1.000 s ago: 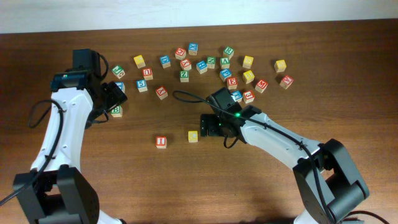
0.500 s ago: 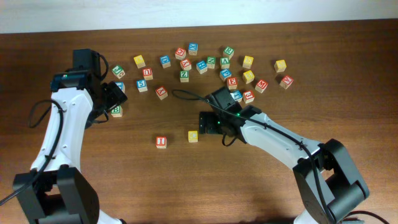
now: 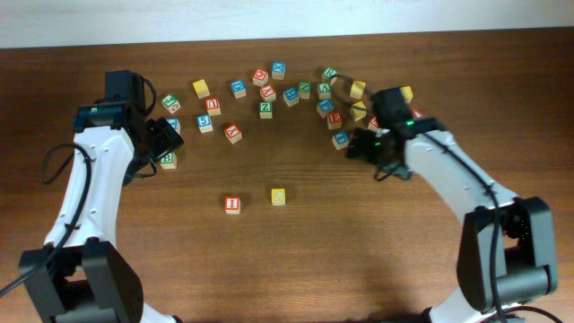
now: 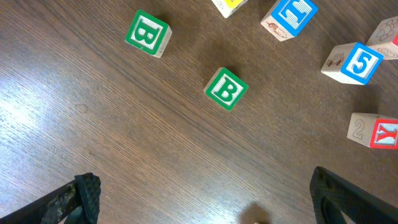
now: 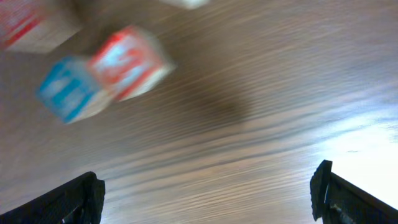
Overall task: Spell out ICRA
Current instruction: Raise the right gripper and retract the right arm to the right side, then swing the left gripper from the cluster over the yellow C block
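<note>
While other blocks (image 3: 265,109) cluster, two sit apart (I block (image 3: 232,205), yellow block (image 3: 278,196)).

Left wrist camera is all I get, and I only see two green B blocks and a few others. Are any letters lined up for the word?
Observer: Two. A red I block and a yellow block sit side by side, not touching, nearer the robot than the scattered blocks.
Operator: Where's the other arm?
Observer: The right gripper hovers at the right side of the scatter, fingers open, empty.
Operator: What's below it?
Observer: Its camera shows a blue block beside a red block, too blurred to read.
</note>
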`<action>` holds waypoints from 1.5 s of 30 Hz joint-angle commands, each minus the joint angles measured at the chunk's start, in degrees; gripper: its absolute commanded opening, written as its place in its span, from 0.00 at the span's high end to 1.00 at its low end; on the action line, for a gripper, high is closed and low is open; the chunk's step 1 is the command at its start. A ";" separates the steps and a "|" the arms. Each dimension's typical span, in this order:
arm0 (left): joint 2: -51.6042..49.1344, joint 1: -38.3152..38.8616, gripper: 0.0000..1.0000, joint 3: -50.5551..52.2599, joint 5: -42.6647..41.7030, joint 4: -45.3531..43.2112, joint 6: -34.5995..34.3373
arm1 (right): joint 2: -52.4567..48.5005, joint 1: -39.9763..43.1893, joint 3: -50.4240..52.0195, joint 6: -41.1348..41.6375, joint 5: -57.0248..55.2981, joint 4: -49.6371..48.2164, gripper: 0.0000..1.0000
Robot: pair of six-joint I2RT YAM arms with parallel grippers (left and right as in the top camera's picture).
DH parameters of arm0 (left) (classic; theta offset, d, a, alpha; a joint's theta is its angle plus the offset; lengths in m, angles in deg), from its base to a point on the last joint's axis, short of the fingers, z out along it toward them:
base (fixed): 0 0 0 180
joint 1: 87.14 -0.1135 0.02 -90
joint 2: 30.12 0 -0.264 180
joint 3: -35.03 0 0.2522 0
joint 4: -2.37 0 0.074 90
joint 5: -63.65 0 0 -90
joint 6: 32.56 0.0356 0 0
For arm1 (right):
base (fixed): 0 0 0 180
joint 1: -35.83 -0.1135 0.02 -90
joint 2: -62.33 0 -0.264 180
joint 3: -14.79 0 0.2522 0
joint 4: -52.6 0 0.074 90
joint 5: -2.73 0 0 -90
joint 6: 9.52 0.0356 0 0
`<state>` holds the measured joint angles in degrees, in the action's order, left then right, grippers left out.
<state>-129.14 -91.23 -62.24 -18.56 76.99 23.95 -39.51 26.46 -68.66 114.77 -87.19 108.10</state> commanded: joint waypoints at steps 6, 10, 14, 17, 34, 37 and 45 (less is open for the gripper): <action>-0.39 -0.09 0.01 0.15 0.63 0.07 -0.35 | 1.20 17.75 -0.83 -2.71 -0.96 4.33 0.02; -0.39 -0.09 0.01 0.15 0.63 0.07 -0.35 | 1.20 21.99 -0.83 -2.71 -0.96 4.33 0.02; -0.39 -0.09 0.01 0.17 0.63 0.07 -0.35 | 1.20 23.71 -0.83 -2.71 -0.94 4.33 0.02; -0.39 -0.09 0.01 0.15 0.63 0.07 -0.35 | 1.20 23.69 -0.83 -2.71 -0.94 4.35 0.02; -0.39 -0.20 0.01 0.15 0.63 0.07 -0.35 | 1.20 23.69 -0.83 -2.71 -0.94 4.35 0.02; -0.39 -0.20 0.01 0.15 0.63 0.07 -0.35 | 1.20 23.69 -0.83 -2.71 -0.94 4.35 0.02; -0.39 -0.20 0.01 0.15 0.63 0.07 -0.35 | 1.20 23.69 -0.83 -2.71 -0.94 4.35 0.02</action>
<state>-129.14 -91.23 -62.24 -18.56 76.99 23.95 -39.51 50.05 -68.73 111.95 -87.70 112.32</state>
